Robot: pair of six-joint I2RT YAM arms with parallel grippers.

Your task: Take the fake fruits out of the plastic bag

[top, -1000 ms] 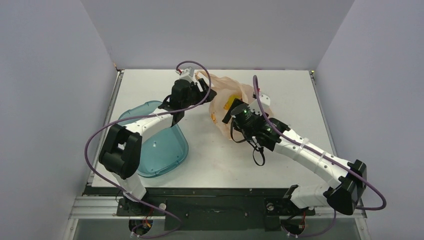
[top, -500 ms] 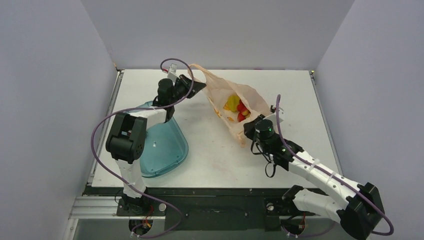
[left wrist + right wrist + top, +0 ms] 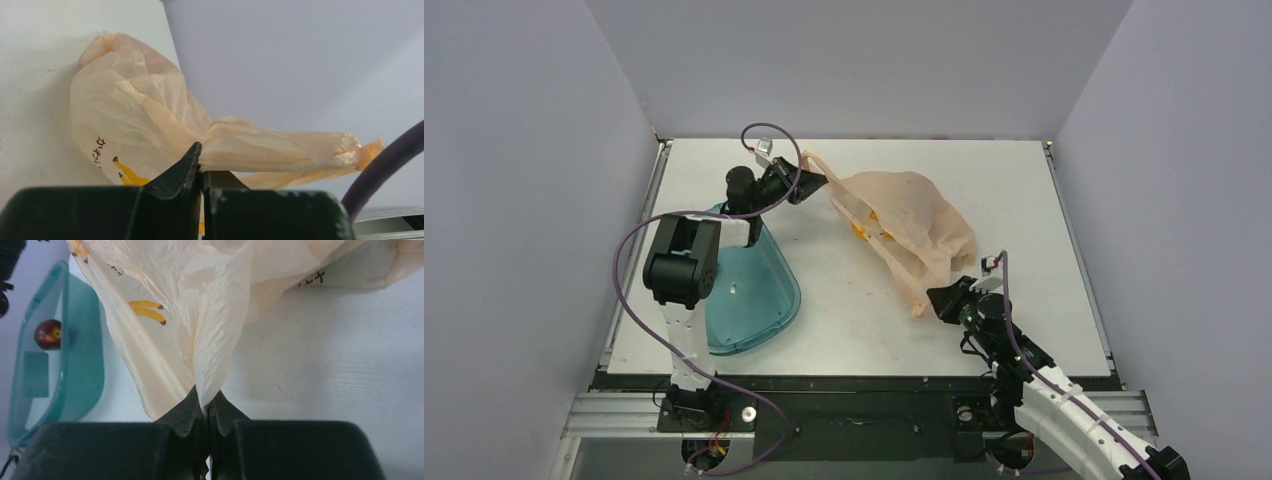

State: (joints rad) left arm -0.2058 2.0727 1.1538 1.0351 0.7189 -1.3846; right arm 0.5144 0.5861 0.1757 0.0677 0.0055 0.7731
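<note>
The peach-orange plastic bag point(image 3: 909, 215) lies stretched slantwise across the middle of the table. My left gripper point(image 3: 812, 181) is shut on the bag's far-left end, and the left wrist view shows film point(image 3: 150, 110) pinched at the tips of my left gripper point(image 3: 201, 162). My right gripper point(image 3: 939, 299) is shut on the near end, a fold of bag point(image 3: 210, 300) running into its jaws point(image 3: 206, 401). The bag's folds hide any fake fruits inside. One round red fruit point(image 3: 48, 334) sits in the teal tray.
The teal see-through tray point(image 3: 769, 305) rests near the table's left front, under the left arm. Purple cables loop from both arms. Grey walls close in on the left, the back and the right.
Both grippers have shut on the bag. The right arm drew back toward the near edge with its end, the left moved a little left. The bag stretched, and its folds now cover the fruits.
</note>
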